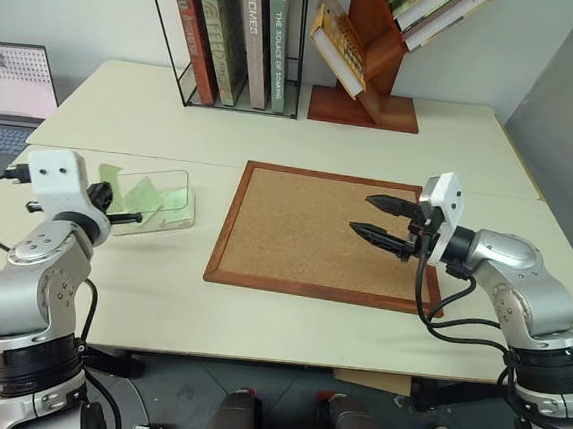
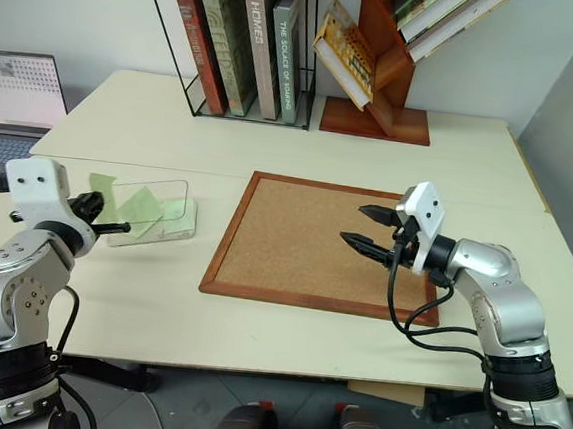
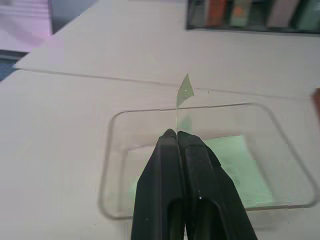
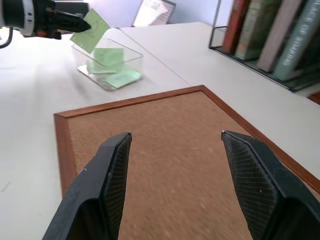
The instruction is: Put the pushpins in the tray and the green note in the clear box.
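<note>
- Cream-coloured table point(image 1: 288, 315), smooth and matte, spans the middle of the head view; a black wire book rack point(image 1: 237, 40) with upright books stands at upper centre beside a red-brown slanted wooden shelf point(image 1: 376, 57), and a laptop point(image 1: 11, 90) sits at the left edge.
- Corkboard point(image 1: 310, 227), a grainy tan rectangle in a reddish wood frame, lies flat at centre.
- Clear box point(image 1: 171, 214), transparent plastic with low walls and rounded corners, rests at centre left; pale green paper lies flat on its floor.
- Left gripper point(image 3: 177, 135), at the left: its black fingers are pressed together, pinching the green note point(image 3: 185, 95), a thin slip held edge-on over the box.
- Right gripper point(image 1: 391, 224), at centre right, hovers over the corkboard with its textured black fingers spread apart, holding nothing.
</note>
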Controlling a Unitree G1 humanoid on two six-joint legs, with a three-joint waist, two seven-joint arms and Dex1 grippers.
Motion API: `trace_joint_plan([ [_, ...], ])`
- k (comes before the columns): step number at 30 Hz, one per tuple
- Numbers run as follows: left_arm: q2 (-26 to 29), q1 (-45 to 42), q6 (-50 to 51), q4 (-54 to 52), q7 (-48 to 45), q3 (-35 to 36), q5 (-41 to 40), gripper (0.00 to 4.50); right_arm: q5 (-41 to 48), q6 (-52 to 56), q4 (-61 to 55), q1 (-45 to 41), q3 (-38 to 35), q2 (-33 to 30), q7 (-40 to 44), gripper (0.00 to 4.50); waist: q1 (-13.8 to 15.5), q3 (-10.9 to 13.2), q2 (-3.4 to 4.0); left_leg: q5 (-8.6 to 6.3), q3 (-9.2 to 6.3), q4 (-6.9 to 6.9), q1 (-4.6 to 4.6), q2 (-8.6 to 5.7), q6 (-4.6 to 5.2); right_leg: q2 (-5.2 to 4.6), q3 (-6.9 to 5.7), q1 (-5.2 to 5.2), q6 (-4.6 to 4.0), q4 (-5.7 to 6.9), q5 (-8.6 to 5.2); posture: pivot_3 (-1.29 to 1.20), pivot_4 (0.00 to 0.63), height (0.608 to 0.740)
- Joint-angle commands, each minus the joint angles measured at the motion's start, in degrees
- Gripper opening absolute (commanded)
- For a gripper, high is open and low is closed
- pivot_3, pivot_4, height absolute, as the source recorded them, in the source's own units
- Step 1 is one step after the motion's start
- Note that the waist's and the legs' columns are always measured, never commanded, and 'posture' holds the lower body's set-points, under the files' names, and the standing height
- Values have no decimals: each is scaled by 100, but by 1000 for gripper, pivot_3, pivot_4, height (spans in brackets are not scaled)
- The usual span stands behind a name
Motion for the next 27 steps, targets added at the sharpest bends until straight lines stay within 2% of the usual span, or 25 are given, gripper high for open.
trace_joint_plan([
  [1, -5, -134, -72, 92, 99, 113, 67, 0, -44, -122, -126, -83, 50, 27, 46, 3026, 39, 0, 0, 0, 1, -1, 0, -1, 0, -1, 0, 0, -1, 0, 0, 0, 150, 740],
  [9, -177, -378, -183, 372, 59, -111, 34, 0, -134, -106, -298, 44, 102, 24, 1, 3026, 43, 0, -1, 0, 2, -1, -1, 1, 0, -4, -2, -1, -3, 1, 1, 0, 150, 740],
  [12, -229, -448, -199, 344, 109, -98, 41, 479, -142, -96, -337, 83, 107, 14, -13, 3154, 42, 0, -2, 0, 2, -2, -2, 1, 0, -4, -3, -2, -4, 0, 2, 0, 150, 740],
  [13, -242, -476, -194, 326, 127, -88, 48, 791, -141, -91, -350, 94, 106, 11, -15, 3154, 42, 0, -2, 0, 3, -2, -2, 1, 0, -4, -2, -2, -4, 0, 2, 0, 150, 740],
  [21, -213, -511, -169, 107, 152, -160, 138, 2357, -143, -56, -372, 108, 126, 10, -21, 3154, 40, 0, -2, 0, 4, -2, -1, 1, 0, -4, -2, -2, -4, 1, 2, 0, 150, 740],
  [26, -251, -428, -582, -200, -111, -317, 135, 3352, -136, -52, -368, 103, 113, 10, -28, 3154, 40, 0, -2, 0, 4, -2, -2, 1, 0, -4, -2, -2, -5, 0, 3, 0, 150, 740],
  [27, -268, -397, -659, -310, -234, -415, 92, 3352, -129, -45, -391, 129, 90, 9, -55, 3154, 40, 0, -2, 0, 5, -2, -3, 1, 0, -5, -2, -2, -5, 0, 3, 0, 150, 740],
])
